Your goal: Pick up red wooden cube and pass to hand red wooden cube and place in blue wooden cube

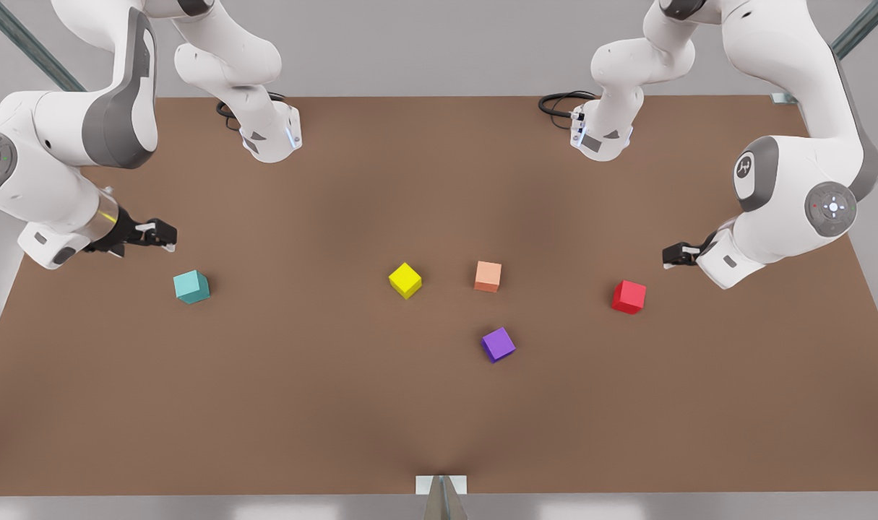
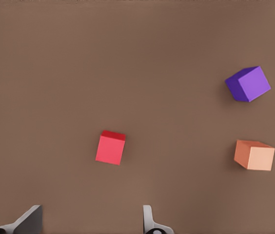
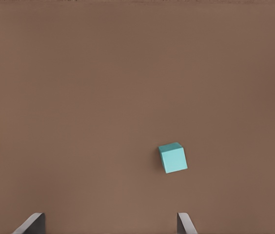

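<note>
Five cubes, one each: red wooden cube point(image 1: 629, 297) near left gripper point(image 1: 676, 254), blue wooden cube point(image 1: 191, 287) near right gripper point(image 1: 165, 237). Yellow cube point(image 1: 405, 280), salmon cube point(image 1: 488, 276), purple cube point(image 1: 498, 344) between. Both grippers spread wide, holding nothing.

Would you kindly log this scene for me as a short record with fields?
surface: brown table
red cube: on table, untouched
blue cube: on table, apart from the others
other cubes: yellow cube, orange cube, purple cube
left gripper: open, near red cube
right gripper: open, near blue cube
</note>
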